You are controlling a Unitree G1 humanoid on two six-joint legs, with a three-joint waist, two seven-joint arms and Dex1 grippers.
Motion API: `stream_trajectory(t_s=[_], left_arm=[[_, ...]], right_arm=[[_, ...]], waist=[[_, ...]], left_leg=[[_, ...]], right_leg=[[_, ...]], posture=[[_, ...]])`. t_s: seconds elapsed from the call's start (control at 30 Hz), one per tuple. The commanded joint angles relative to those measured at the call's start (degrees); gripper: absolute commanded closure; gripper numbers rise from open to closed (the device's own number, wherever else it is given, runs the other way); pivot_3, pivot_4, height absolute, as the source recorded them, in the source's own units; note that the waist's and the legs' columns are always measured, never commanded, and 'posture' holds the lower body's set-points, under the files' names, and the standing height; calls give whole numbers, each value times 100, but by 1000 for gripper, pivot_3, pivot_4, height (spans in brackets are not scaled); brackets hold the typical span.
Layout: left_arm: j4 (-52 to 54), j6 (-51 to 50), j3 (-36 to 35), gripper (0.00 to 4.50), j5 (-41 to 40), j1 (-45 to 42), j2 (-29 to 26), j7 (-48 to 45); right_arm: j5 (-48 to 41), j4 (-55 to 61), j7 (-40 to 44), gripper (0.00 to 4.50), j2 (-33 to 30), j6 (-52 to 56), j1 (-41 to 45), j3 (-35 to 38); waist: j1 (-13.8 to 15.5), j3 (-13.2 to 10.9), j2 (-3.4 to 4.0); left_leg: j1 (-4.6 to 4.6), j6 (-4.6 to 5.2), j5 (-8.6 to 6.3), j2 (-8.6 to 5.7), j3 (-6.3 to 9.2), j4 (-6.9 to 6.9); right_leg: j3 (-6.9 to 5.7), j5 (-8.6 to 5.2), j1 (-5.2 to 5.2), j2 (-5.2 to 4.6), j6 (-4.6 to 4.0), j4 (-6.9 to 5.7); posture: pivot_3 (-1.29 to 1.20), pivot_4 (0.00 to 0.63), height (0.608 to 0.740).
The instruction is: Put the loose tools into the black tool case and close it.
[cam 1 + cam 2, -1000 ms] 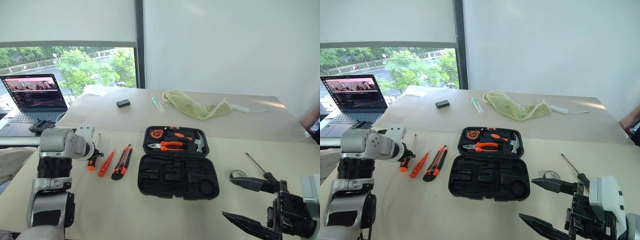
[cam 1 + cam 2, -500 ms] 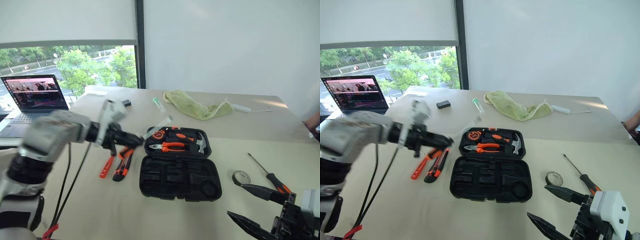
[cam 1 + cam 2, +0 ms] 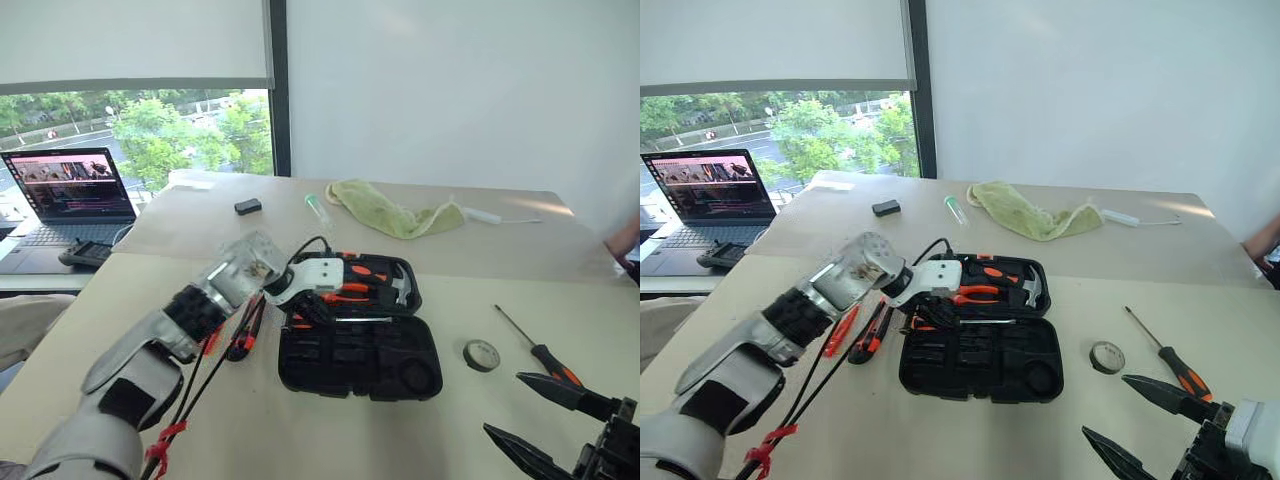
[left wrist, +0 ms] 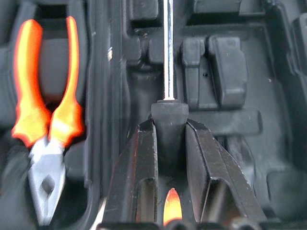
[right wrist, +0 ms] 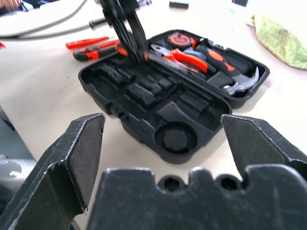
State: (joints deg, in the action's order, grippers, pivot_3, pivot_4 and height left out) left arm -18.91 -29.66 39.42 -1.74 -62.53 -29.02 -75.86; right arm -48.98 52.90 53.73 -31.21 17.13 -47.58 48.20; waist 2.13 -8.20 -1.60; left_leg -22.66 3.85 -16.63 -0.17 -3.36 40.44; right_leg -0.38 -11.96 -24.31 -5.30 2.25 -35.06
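Now | left end effector (image 4: 170, 139) clenched on screwdriver (image 4: 167, 57) | shaft runs lengthwise over black tool case (image 3: 980, 355) slots, just above | right end effector (image 3: 1150, 425) released, well apart

Both head views look forward and down across the worktop (image 3: 300, 430) from above. The left wrist view sits right over the open black tool case (image 4: 230, 57), beyond its gripper (image 4: 170, 139). The right wrist view faces that same case from farther back.
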Motion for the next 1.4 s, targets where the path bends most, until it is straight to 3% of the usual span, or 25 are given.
stream_trajectory(t_s=[0.03,0.57,0.6,0.67,0.83,1.07,1.1,1.17,1.27,1.4], left_arm=[[-155,19,-44,4098,294,-213,203,-11],[-557,-53,-150,4098,990,-178,679,14],[-552,-52,-163,3321,994,-167,691,20],[-540,-68,-253,2810,985,-142,754,120],[-41,-384,-704,969,625,-68,618,-31],[1124,-1075,-1595,969,-201,450,164,-144],[1169,-1114,-1770,1357,-285,535,203,25],[1301,-1492,-2221,1652,-643,836,340,311],[1494,-1834,-2885,2909,-1205,1378,731,807],[1548,-1230,-3246,4336,-1361,2034,1297,1559]], right_arm=[[-79,170,-112,0,61,-196,-34,27],[79,237,-253,0,132,-380,-122,-205],[83,239,-260,0,134,-386,-127,-210],[97,244,-265,0,137,-404,-143,-237],[136,250,-251,0,153,-435,-176,-299],[143,220,-246,0,132,-464,-191,-330],[142,221,-263,0,124,-460,-177,-345],[140,212,-302,0,96,-447,-122,-383],[125,211,-348,0,54,-427,-49,-414],[152,233,-373,0,61,-428,-54,-455]], waist=[[-9,0,0],[7,0,1],[8,0,0],[16,0,1],[21,0,1],[-17,8,18],[-13,8,18],[-8,8,18],[5,10,21],[11,10,21]], left_leg=[[0,1,-1,0,0,1],[-11,9,-6,2,4,26],[-12,9,-6,2,5,30],[-15,10,-7,2,6,37],[-27,17,-11,1,10,56],[-19,16,-12,6,10,49],[-19,15,-12,6,10,50],[-19,15,-12,6,10,52],[-15,16,-12,5,11,55],[-17,15,-12,3,15,56]], right_leg=[[1,1,0,0,1,1],[-5,2,0,-1,5,-4],[-5,3,0,-2,6,-5],[-5,5,0,-2,9,-5],[-9,13,-1,-7,19,-4],[-6,10,-3,-7,15,-11],[-6,10,-3,-7,15,-12],[-6,10,-2,-7,15,-14],[-6,11,3,-12,17,-13],[-8,11,4,-12,17,-13]], posture=[[0,150,740],[0,150,740],[0,150,740],[0,150,740],[0,150,740],[0,150,740],[0,150,740],[0,150,740],[0,150,740],[0,150,740]])
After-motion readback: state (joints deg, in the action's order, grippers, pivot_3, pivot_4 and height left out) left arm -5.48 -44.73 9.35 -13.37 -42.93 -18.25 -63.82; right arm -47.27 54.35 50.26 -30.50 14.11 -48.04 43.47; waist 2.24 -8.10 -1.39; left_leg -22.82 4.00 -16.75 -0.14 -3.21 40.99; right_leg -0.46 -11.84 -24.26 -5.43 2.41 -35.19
